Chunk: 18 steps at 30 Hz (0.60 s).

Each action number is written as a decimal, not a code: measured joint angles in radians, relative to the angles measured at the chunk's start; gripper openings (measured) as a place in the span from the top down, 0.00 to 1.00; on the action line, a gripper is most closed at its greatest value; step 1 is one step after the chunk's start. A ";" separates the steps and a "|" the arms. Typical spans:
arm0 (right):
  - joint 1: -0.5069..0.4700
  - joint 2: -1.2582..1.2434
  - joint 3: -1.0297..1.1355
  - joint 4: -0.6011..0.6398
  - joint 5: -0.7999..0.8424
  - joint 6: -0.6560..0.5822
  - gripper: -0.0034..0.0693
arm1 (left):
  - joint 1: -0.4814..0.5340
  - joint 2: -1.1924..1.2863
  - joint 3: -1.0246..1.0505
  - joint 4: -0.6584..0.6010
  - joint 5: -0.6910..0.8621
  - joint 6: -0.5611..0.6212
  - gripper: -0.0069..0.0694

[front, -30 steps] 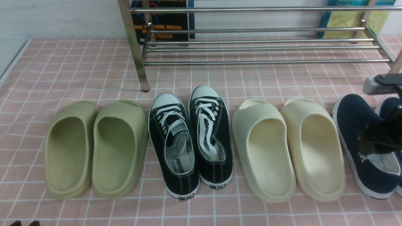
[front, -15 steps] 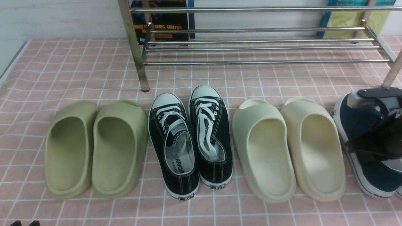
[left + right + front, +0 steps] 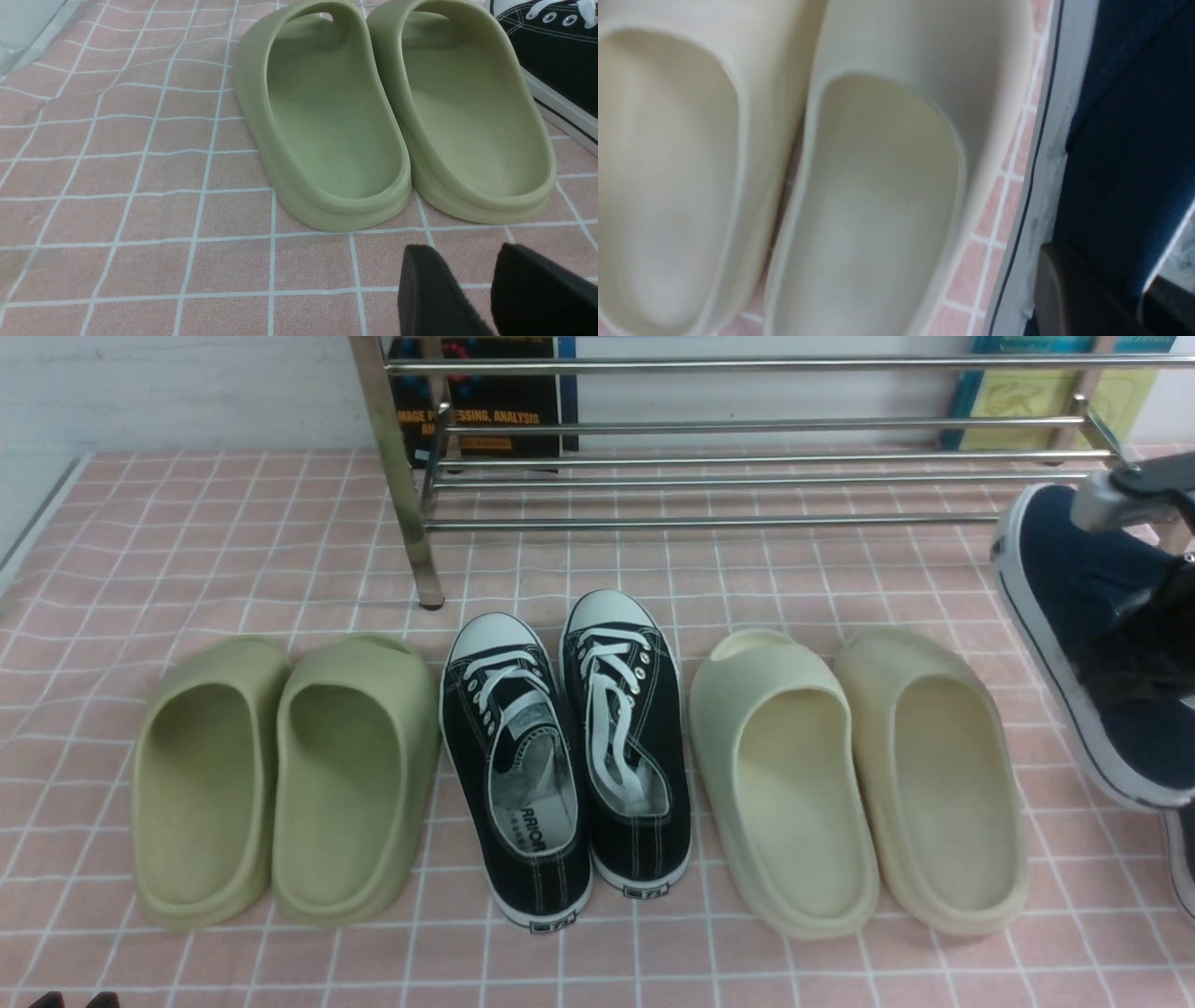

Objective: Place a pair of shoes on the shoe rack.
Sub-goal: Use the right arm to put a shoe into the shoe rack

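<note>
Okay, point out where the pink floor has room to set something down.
Free: the pink tiled floor left of the chrome rack, beyond the olive-green clogs. Also free: the strip between the rack and the black lace-up sneakers. Crowded: along the shoe row, nearly touching.

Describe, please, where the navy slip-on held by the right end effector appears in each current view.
Front view: navy slip-on at the right edge, raised off the tiled floor, in the right end effector.
Left wrist view: not in it.
Right wrist view: along the right side, running from top to bottom edge.
Shared landmark: the white-lined pink floor, visible in all three.
</note>
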State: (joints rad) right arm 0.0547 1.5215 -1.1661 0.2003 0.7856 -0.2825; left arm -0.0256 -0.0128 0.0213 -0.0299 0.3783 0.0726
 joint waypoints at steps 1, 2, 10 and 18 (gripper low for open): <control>0.004 0.010 -0.006 0.002 -0.004 -0.002 0.92 | 0.000 0.000 0.000 0.000 0.000 0.000 0.59; 0.022 0.054 -0.054 0.007 -0.019 -0.017 0.92 | 0.000 0.000 0.000 0.000 0.000 0.000 0.59; 0.065 0.360 -0.391 0.005 -0.043 -0.043 0.92 | 0.000 0.000 0.000 0.000 0.000 0.000 0.59; 0.066 0.669 -0.839 -0.020 0.050 -0.043 0.92 | 0.000 0.000 0.000 0.000 0.000 0.000 0.59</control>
State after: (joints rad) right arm 0.1205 2.1902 -2.0049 0.1799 0.8352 -0.3259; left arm -0.0256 -0.0128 0.0213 -0.0299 0.3783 0.0726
